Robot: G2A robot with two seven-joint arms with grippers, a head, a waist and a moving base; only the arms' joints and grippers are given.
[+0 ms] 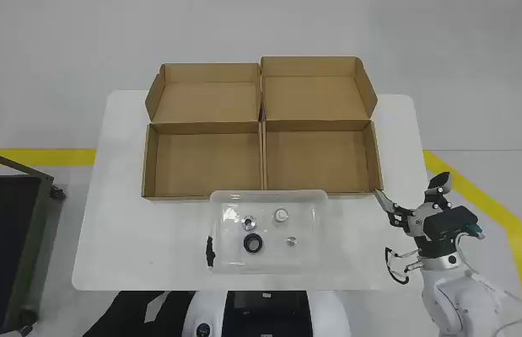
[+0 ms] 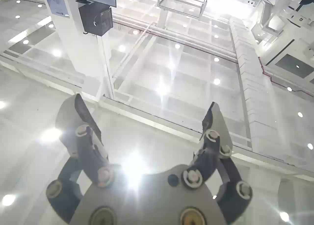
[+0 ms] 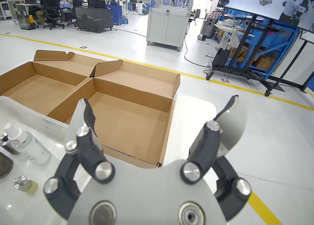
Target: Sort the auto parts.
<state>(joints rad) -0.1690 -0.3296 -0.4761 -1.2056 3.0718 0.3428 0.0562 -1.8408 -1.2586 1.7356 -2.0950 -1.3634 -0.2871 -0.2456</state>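
A clear plastic tray [image 1: 269, 195] at the table's front holds the parts: a metal ring [image 1: 247, 223], a small white bottle [image 1: 280, 216], a black ring [image 1: 254, 244] and a small metal-capped vial [image 1: 290, 242]. My right gripper [image 1: 410, 192] hovers open and empty off the table's right front corner, to the right of the tray. In the right wrist view the gripper [image 3: 159, 99] faces the right cardboard box [image 3: 132, 123], with the bottle [image 3: 27, 145] and vial [image 3: 24, 184] beside it. My left gripper [image 2: 145, 100] points up at the ceiling, open and empty.
Two open cardboard boxes, left [image 1: 203, 160] and right [image 1: 320, 160], stand side by side behind the tray, lids folded back. A small black item [image 1: 210, 251] sits at the tray's left edge. A dark cart [image 1: 16, 244] stands left of the table.
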